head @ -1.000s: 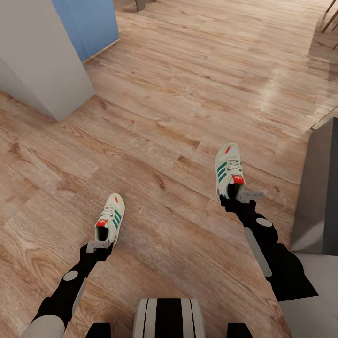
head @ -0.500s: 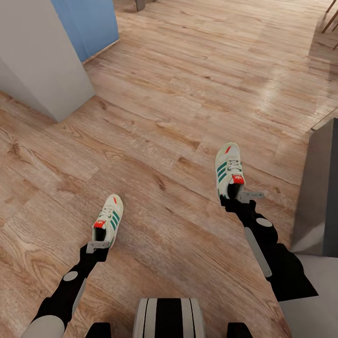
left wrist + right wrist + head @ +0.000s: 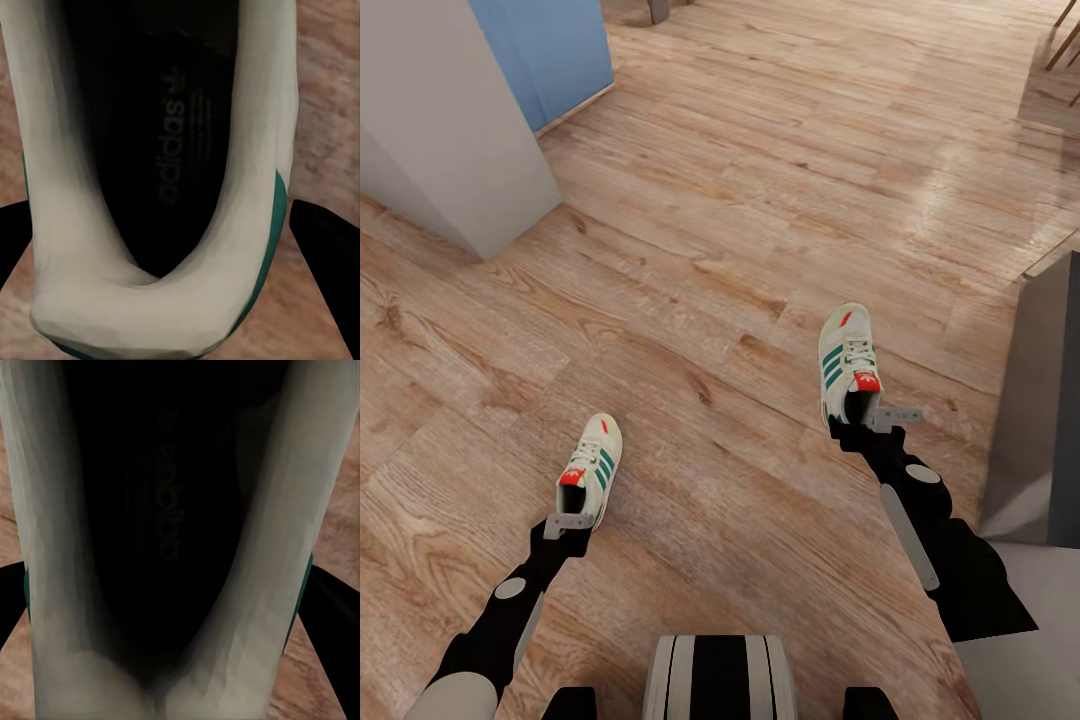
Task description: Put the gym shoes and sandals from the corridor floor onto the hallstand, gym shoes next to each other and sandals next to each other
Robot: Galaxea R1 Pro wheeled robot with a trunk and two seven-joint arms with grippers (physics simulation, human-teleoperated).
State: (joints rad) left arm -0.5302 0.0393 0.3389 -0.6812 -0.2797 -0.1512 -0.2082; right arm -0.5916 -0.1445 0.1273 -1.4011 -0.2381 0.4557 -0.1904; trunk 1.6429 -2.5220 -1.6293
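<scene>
The left gripper grasps the heel of the left gym shoe, fingers clenched on both sides; since a second ago this shoe has shifted slightly leftward and lower in the head view. The right gripper likewise clamps the heel of the right gym shoe, unchanged. Both shoes are over the corridor floor, well apart.

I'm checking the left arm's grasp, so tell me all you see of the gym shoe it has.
The left gym shoe is white with green side stripes, white laces and a red-orange tongue patch. Its toe points away from the robot over the wood floor. The left gripper is at its heel; the left wrist view shows the heel collar and dark printed insole, black fingers either side.
</scene>
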